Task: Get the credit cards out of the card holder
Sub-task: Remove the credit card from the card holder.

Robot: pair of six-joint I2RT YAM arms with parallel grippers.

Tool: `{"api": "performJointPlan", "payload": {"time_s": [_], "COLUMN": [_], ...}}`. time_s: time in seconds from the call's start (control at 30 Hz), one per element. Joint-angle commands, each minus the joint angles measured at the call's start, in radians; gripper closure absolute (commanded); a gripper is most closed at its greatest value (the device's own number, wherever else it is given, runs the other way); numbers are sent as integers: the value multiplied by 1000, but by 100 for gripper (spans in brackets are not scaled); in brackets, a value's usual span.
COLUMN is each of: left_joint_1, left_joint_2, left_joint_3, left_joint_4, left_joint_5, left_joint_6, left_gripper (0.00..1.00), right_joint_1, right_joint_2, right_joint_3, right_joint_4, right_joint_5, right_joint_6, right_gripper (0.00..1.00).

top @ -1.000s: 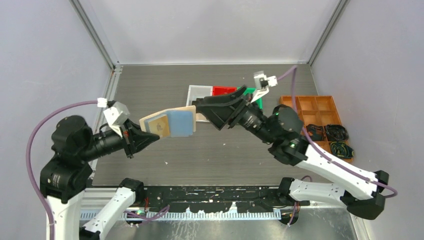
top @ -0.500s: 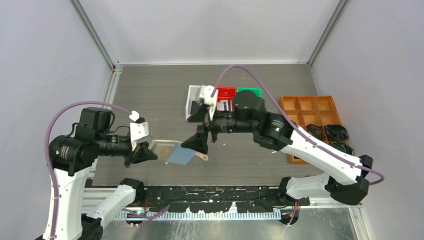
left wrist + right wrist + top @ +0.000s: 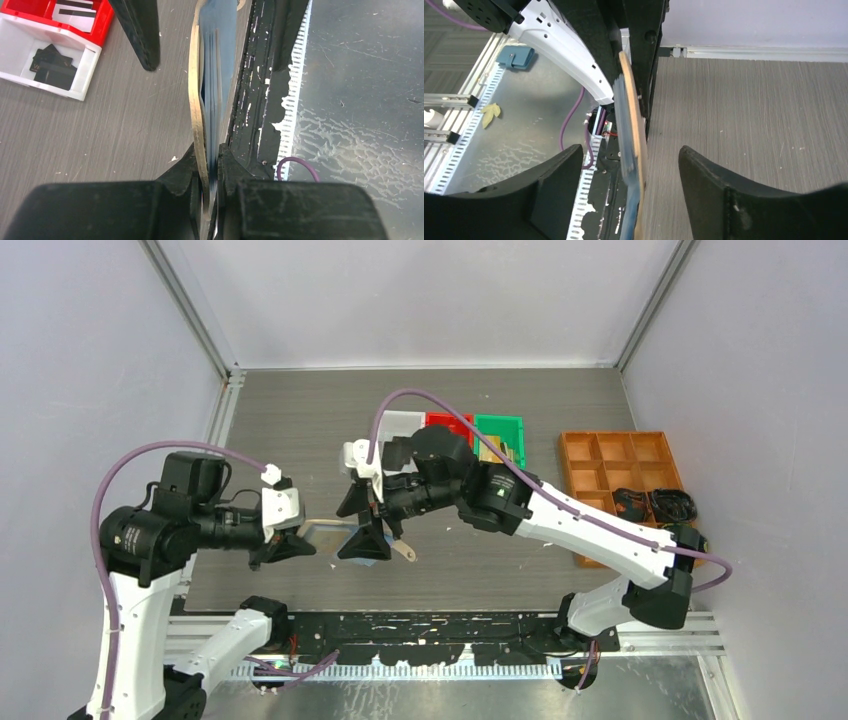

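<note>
The tan card holder (image 3: 322, 534) hangs above the table's near edge, its snap tab (image 3: 405, 552) pointing right. My left gripper (image 3: 292, 545) is shut on its left end. In the left wrist view the card holder (image 3: 196, 100) stands edge-on between my left gripper's (image 3: 209, 160) pads, blue sleeves (image 3: 218, 60) fanned beside the tan cover. My right gripper (image 3: 360, 523) is open and straddles the holder's other end, one finger on each side, not touching; the card holder (image 3: 636, 130) runs through my right gripper (image 3: 629, 152). Black credit cards (image 3: 50, 65) lie in the white bin (image 3: 85, 60).
White (image 3: 400, 423), red (image 3: 447, 421) and green (image 3: 500, 427) bins stand at the back middle. A striped white-grey card (image 3: 75, 7) lies in the red bin. An orange compartment tray (image 3: 620, 455) with coiled cables (image 3: 660, 505) sits at the right.
The left arm brought the card holder down toward the table's near edge. Over the last half second the right gripper slid left along the holder, jaws open; the left grip held.
</note>
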State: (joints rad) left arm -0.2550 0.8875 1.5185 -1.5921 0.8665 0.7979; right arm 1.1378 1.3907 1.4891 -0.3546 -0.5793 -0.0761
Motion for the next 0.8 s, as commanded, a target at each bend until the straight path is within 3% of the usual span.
{"api": "performJointPlan", "payload": {"time_s": [0.0,0.07,0.2,0.3,0.4,0.47,0.5,0.6,0.77], "left_joint_1": [-1,-1,-1,-1,-2,-1,-2,-1,-1], "left_joint_2": [-12,-15,-41,-104,-153,-165,-155,-134,-115], "left_joint_3": [5,3,-20,-89,-153,-179,-184,-184,-196], "left_joint_4": [-86,-78,11,167,326,426,541,624,721], "left_joint_5": [54,62,102,128,166,200,253,295,307], "left_joint_6": [27,15,-107,-309,-493,-616,-756,-879,-1009], "left_gripper": [100,98,48,35,35,40,60,77,79], "right_joint_1": [11,13,14,11,1,1,1,1,2], "right_joint_2": [42,56,30,-28,-82,-107,-124,-128,-114], "right_joint_3": [63,63,26,-35,-83,-108,-123,-129,-113], "right_joint_4": [115,146,208,277,321,340,330,333,311], "right_joint_5": [-58,-53,-8,33,19,0,-22,-45,-88], "right_joint_6": [26,48,72,102,135,143,146,163,181], "right_gripper": [33,49,85,99,99,99,99,99,99]}}
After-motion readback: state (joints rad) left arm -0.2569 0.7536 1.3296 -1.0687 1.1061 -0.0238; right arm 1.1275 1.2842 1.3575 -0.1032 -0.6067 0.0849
